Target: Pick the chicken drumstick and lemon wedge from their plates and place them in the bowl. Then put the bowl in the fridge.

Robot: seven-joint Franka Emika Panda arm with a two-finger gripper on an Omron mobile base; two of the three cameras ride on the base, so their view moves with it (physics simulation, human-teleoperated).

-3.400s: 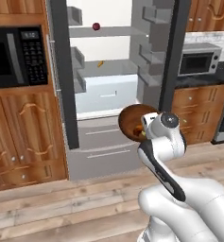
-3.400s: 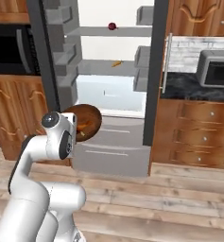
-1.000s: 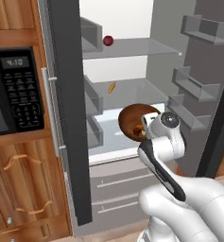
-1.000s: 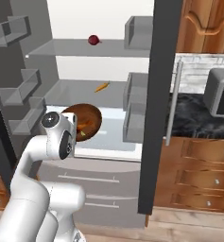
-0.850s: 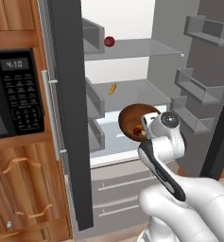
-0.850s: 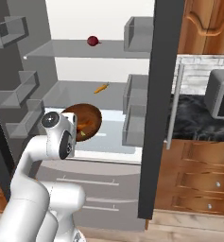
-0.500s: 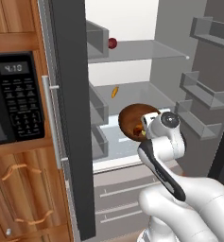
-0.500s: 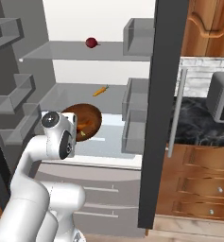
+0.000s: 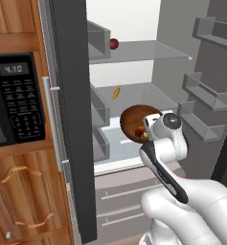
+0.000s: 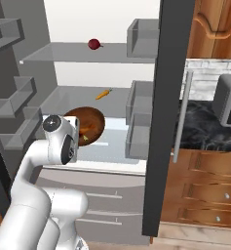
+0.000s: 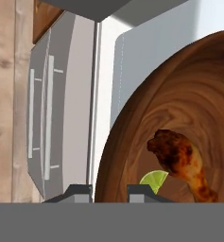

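the claw [image 11: 108, 191] is clamped on the rim of the bowl [image 11: 179, 118], which holds the chicken drumstick [image 11: 182, 158] and lemon wedge [image 11: 153, 182], in front of the open fridge [image 9: 148, 72]. a carrot [image 9: 116, 93] lies on the shelf behind; a red fruit [image 9: 114, 43] sits above.

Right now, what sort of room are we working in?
A home kitchen, by the look of it: an open fridge with glass shelves straight ahead, a black microwave built into wooden cabinets, and a dark stone counter to the side.

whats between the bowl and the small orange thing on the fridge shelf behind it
Bare glass shelf; nothing stands between the bowl and the orange thing in the right base view.
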